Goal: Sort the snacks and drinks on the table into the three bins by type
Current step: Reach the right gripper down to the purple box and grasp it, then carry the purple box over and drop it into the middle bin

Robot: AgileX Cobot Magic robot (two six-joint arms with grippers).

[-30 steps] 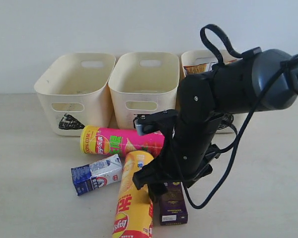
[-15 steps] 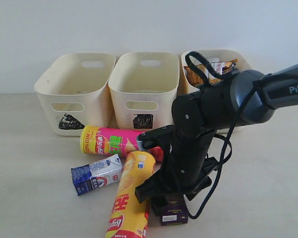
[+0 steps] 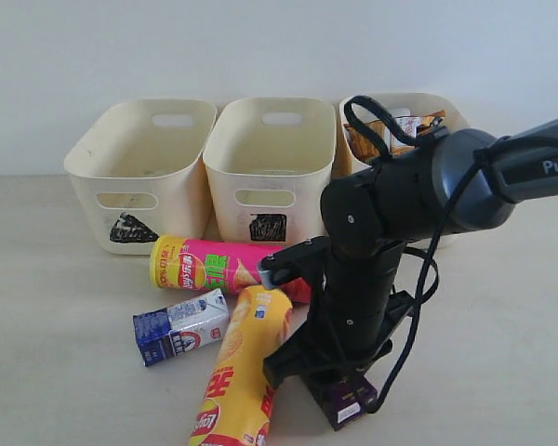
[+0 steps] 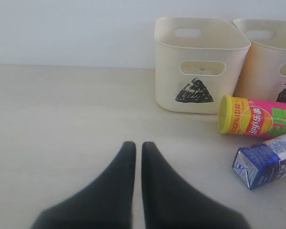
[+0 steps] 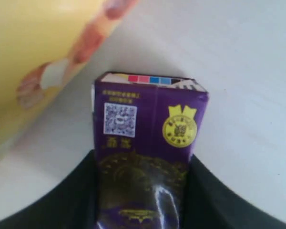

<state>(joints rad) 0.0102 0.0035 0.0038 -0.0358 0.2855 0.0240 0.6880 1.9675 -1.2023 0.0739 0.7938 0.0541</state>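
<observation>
My right gripper [image 3: 327,379] [image 5: 143,158] is down at the table [image 3: 56,325], shut on the dark purple carton [image 3: 347,407] [image 5: 148,138], a finger pressed to each side. The yellow chip tube [image 3: 242,372] [image 5: 33,57] lies right beside it. Behind lie the pink tube [image 3: 219,265] [image 4: 257,117] and the blue-white carton [image 3: 181,325] [image 4: 267,160]. The triangle bin [image 3: 102,186] [image 4: 200,71], square bin [image 3: 270,167] [image 4: 271,62] and a third bin [image 3: 391,98] stand in a row at the back. My left gripper [image 4: 138,144] is shut and empty, hovering over bare table.
Crinkly bags [image 3: 418,121] show inside the right-hand bin, partly behind my right arm [image 3: 400,200]. A black cable [image 3: 428,279] loops off that arm. A pale wall rises behind the bins.
My right arm dropped lower and its jaws closed onto the purple carton, which turned slightly. The yellow tube was nudged, its near end swinging left. The left gripper stayed still.
</observation>
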